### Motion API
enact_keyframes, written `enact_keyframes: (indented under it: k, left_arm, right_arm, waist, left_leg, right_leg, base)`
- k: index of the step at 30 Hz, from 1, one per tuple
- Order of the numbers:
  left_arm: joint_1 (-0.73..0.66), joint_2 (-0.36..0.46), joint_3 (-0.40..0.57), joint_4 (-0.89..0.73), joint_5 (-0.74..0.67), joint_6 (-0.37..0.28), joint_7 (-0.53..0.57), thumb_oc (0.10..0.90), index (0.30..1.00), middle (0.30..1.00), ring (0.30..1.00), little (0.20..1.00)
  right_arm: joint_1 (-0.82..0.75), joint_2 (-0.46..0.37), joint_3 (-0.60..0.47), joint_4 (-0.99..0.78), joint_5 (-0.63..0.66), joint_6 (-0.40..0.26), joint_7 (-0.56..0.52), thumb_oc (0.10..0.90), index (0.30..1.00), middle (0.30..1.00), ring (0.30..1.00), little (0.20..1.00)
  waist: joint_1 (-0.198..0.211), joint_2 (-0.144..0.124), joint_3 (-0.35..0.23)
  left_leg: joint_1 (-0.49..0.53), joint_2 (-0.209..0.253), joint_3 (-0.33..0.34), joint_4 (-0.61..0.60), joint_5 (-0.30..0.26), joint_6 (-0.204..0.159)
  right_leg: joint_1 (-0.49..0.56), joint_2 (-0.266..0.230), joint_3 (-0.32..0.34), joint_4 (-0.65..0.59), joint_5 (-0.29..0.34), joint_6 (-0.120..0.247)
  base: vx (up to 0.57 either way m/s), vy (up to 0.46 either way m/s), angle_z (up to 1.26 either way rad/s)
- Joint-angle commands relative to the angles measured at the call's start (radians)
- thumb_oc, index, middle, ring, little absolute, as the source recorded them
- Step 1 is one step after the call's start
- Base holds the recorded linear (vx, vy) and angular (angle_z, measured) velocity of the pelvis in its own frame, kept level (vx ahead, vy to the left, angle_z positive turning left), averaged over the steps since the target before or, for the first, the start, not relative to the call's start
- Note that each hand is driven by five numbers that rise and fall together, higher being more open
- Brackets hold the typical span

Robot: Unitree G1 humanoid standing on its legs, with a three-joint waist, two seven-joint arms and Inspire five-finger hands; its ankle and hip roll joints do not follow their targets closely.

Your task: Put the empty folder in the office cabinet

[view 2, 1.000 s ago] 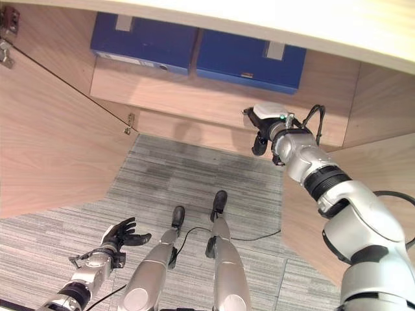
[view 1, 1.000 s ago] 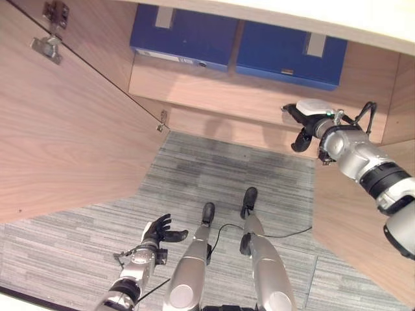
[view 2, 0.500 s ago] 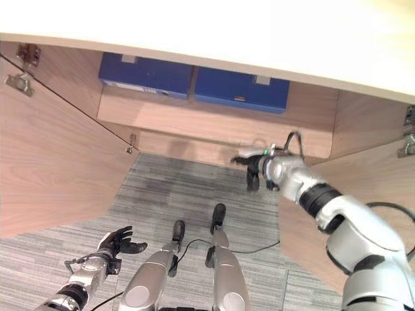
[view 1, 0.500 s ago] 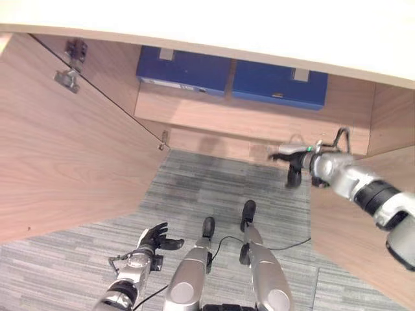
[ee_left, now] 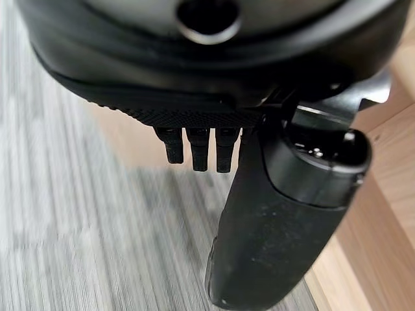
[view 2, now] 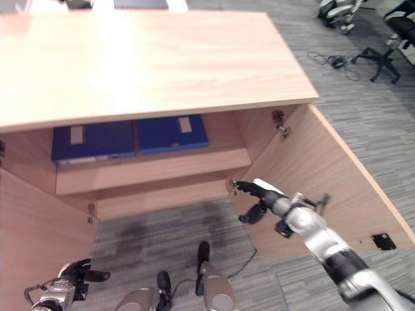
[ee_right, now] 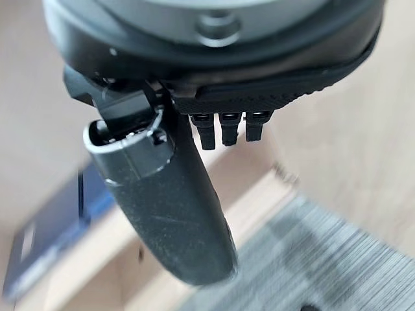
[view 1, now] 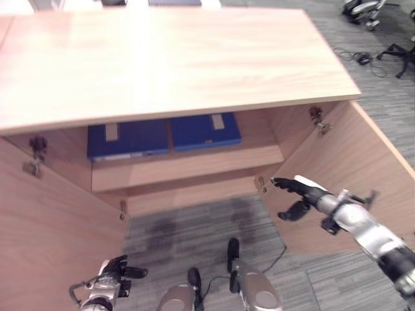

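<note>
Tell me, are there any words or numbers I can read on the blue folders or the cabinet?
No readable text anywhere.
The two blue folders carry pale labels, too small and blurred to read.
The cabinet bears no print.

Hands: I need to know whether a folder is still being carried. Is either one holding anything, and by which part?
Nothing is held. The right hand hangs open by the cabinet's right door; the left hand is open and low. Two blue folders lie on the shelf.

Two blue folders point(view 2: 130, 137) lie flat inside the open cabinet point(view 2: 149, 71), both doors swung wide.
</note>
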Motion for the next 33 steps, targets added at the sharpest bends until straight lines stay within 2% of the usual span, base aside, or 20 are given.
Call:
enact_keyframes:
  k: [1, 3, 4, 7, 9, 13, 15, 20, 25, 26, 29, 31, 33]
  left_arm:
    - [0.074, 0.021, 0.030, 0.029, 0.055, 0.013, 0.021, 0.800, 0.900, 0.900, 0.900, 0.900]
    - [0.096, -0.012, 0.050, 0.030, 0.048, 0.022, 0.020, 0.800, 0.900, 0.900, 0.900, 0.900]
    - [0.104, -0.035, 0.058, 0.031, 0.039, 0.025, 0.028, 0.800, 0.900, 0.900, 0.900, 0.900]
    - [0.127, -0.076, 0.062, 0.029, 0.022, 0.031, 0.027, 0.800, 0.900, 0.900, 0.900, 0.900]
    - [0.135, -0.087, 0.058, 0.032, 0.018, 0.036, 0.026, 0.800, 0.900, 0.900, 0.900, 0.900]
    - [0.130, -0.096, 0.041, 0.029, 0.008, 0.033, 0.032, 0.800, 0.900, 0.900, 0.900, 0.900]
    - [0.121, -0.098, 0.031, 0.026, 0.002, 0.028, 0.038, 0.800, 0.900, 0.900, 0.900, 0.900]
    - [0.125, -0.101, 0.025, 0.035, 0.001, 0.024, 0.049, 0.800, 0.900, 0.900, 0.900, 0.900]
    - [0.122, -0.121, 0.016, 0.021, -0.015, 0.018, 0.058, 0.800, 0.900, 0.900, 0.900, 0.900]
    - [0.115, -0.146, -0.002, -0.016, -0.030, 0.005, 0.065, 0.800, 0.900, 0.900, 0.900, 0.900]
    - [0.105, -0.160, -0.024, -0.027, -0.030, 0.000, 0.067, 0.800, 0.900, 0.900, 0.900, 0.900]
    - [0.097, -0.174, -0.052, -0.033, -0.014, 0.002, 0.065, 0.800, 0.900, 0.900, 0.900, 0.900]
    - [0.096, -0.179, -0.070, -0.027, 0.005, 0.004, 0.056, 0.800, 0.900, 0.900, 0.900, 0.900]
  right_arm:
    - [0.100, 0.079, -0.134, 0.013, 0.054, -0.043, -0.121, 0.800, 0.900, 0.900, 0.900, 0.900]
    - [0.195, 0.165, -0.216, 0.021, 0.051, -0.039, -0.163, 0.800, 0.900, 0.900, 0.900, 0.900]
    - [0.221, 0.222, -0.233, 0.058, 0.053, -0.034, -0.194, 0.800, 0.900, 0.900, 0.900, 0.900]
    - [0.291, 0.307, -0.277, 0.120, 0.060, -0.021, -0.223, 0.800, 0.900, 0.900, 0.900, 0.900]
    - [0.336, 0.347, -0.302, 0.156, 0.049, -0.007, -0.238, 0.800, 0.900, 0.900, 0.900, 0.900]
    - [0.374, 0.407, -0.338, 0.254, 0.069, 0.002, -0.269, 0.800, 0.900, 0.900, 0.900, 0.900]
    - [0.372, 0.433, -0.351, 0.295, 0.089, 0.000, -0.287, 0.800, 0.900, 0.900, 0.900, 0.900]
    - [0.384, 0.481, -0.398, 0.337, 0.195, -0.020, -0.335, 0.800, 0.900, 0.900, 0.900, 0.900]
    - [0.371, 0.490, -0.492, 0.371, 0.271, -0.058, -0.426, 0.800, 0.900, 0.900, 0.900, 0.900]
    - [0.355, 0.471, -0.575, 0.323, 0.297, -0.097, -0.493, 0.800, 0.900, 0.900, 0.900, 0.900]
    - [0.328, 0.451, -0.607, 0.309, 0.292, -0.121, -0.531, 0.800, 0.900, 0.900, 0.900, 0.900]
    - [0.288, 0.412, -0.637, 0.245, 0.262, -0.136, -0.577, 0.800, 0.900, 0.900, 0.900, 0.900]
    - [0.246, 0.366, -0.627, 0.184, 0.240, -0.143, -0.567, 0.800, 0.900, 0.900, 0.900, 0.900]
  waist:
    - [-0.017, 0.008, -0.064]
    - [-0.026, 0.017, -0.067]
    - [-0.026, 0.028, -0.071]
    - [-0.022, 0.059, -0.081]
    - [-0.025, 0.078, -0.091]
    - [-0.034, 0.083, -0.115]
    - [-0.038, 0.068, -0.134]
    - [-0.051, 0.063, -0.153]
    - [-0.068, 0.074, -0.165]
    - [-0.079, 0.087, -0.172]
    - [-0.083, 0.096, -0.175]
    - [-0.085, 0.112, -0.180]
    - [-0.079, 0.124, -0.181]
  left_leg:
    - [0.020, -0.027, -0.062, -0.018, -0.083, -0.011]
    - [0.031, -0.029, -0.051, -0.030, -0.075, -0.005]
    - [0.033, -0.023, -0.035, -0.034, -0.071, -0.004]
    - [0.033, 0.006, -0.004, -0.045, -0.056, -0.006]
    - [0.044, 0.023, 0.001, -0.065, -0.062, -0.008]
    - [0.039, 0.029, 0.021, -0.082, -0.054, -0.009]
    - [0.019, 0.019, 0.044, -0.079, -0.040, -0.011]
    - [0.027, 0.029, 0.101, -0.091, -0.034, -0.022]
    - [0.031, 0.044, 0.120, -0.094, -0.033, -0.029]
    - [0.037, 0.052, 0.120, -0.100, -0.030, -0.035]
    - [0.035, 0.057, 0.116, -0.100, -0.028, -0.039]
    - [0.036, 0.064, 0.112, -0.106, -0.023, -0.045]
    - [0.037, 0.071, 0.113, -0.107, -0.018, -0.052]
  right_leg:
    - [-0.051, -0.035, 0.017, 0.013, -0.069, 0.087]
    - [-0.053, -0.033, 0.002, 0.045, -0.085, 0.081]
    - [-0.051, -0.038, -0.029, 0.077, -0.113, 0.070]
    - [-0.021, -0.069, -0.121, 0.171, -0.191, 0.038]
    - [-0.005, -0.078, -0.107, 0.247, -0.239, 0.037]
    - [0.022, -0.105, -0.067, 0.268, -0.246, 0.039]
    - [0.063, -0.100, -0.051, 0.196, -0.221, 0.035]
    - [0.080, -0.052, 0.014, 0.086, -0.223, 0.042]
    - [0.098, -0.028, 0.028, 0.041, -0.237, 0.036]
    - [0.110, -0.016, 0.033, 0.031, -0.251, 0.031]
    - [0.114, -0.011, 0.028, 0.027, -0.258, 0.027]
    - [0.125, -0.004, 0.022, 0.013, -0.267, 0.023]
    - [0.135, 0.002, 0.019, -0.002, -0.273, 0.018]
  base:
    - [0.00, 0.132, -0.26]
    - [-0.02, 0.094, -0.23]
    - [-0.04, 0.062, -0.40]
    - [-0.03, 0.042, -0.54]
    - [0.03, 0.026, -0.41]
    - [0.00, -0.035, -0.24]
    - [-0.03, -0.091, -0.23]
    - [0.03, -0.095, -0.49]
    - [0.06, -0.095, -0.41]
    - [0.08, -0.122, -0.20]
    - [0.05, -0.098, -0.13]
    - [0.05, -0.098, 0.01]
    - [0.04, -0.080, 0.01]
